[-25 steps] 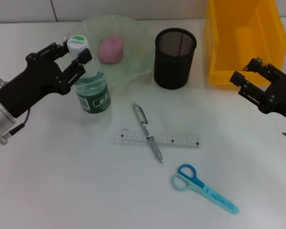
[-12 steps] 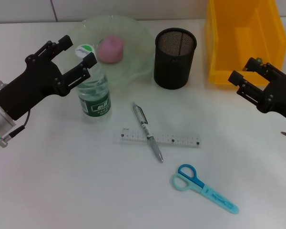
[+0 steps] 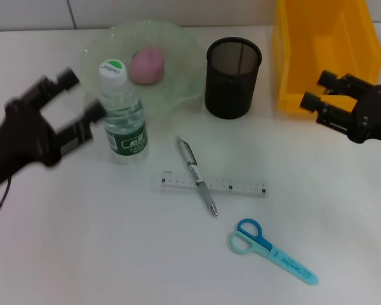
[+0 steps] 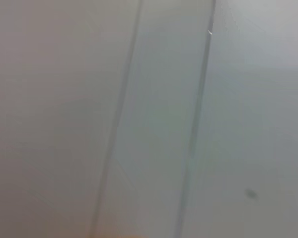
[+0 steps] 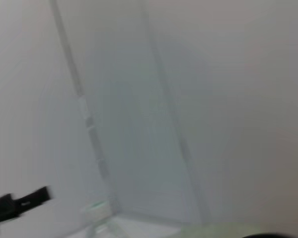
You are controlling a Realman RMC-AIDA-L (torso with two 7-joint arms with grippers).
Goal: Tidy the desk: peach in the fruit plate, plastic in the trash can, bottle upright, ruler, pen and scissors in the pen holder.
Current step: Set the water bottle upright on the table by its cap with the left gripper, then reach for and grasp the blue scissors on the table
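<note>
A clear water bottle (image 3: 122, 113) with a white and green cap stands upright in front of the pale green fruit plate (image 3: 181, 47). The pink peach (image 3: 147, 65) lies in that plate. Left of the bottle, my left gripper (image 3: 82, 95) is open and apart from it. A pen (image 3: 197, 176) lies across a clear ruler (image 3: 241, 187) at mid-table. Blue scissors (image 3: 270, 250) lie nearer the front. The black mesh pen holder (image 3: 233, 77) stands behind them. My right gripper (image 3: 315, 90) hovers open in front of the yellow trash can (image 3: 324, 51). The plastic is out of view.
Both wrist views show mostly pale wall with vertical seams. In the right wrist view a bottle cap (image 5: 97, 208) shows faintly, low in the frame. White tabletop surrounds the items in the head view.
My left gripper let go of the bottle and pulled back to the left. The bottle stays standing. My right gripper shifted slightly toward the yellow bin.
</note>
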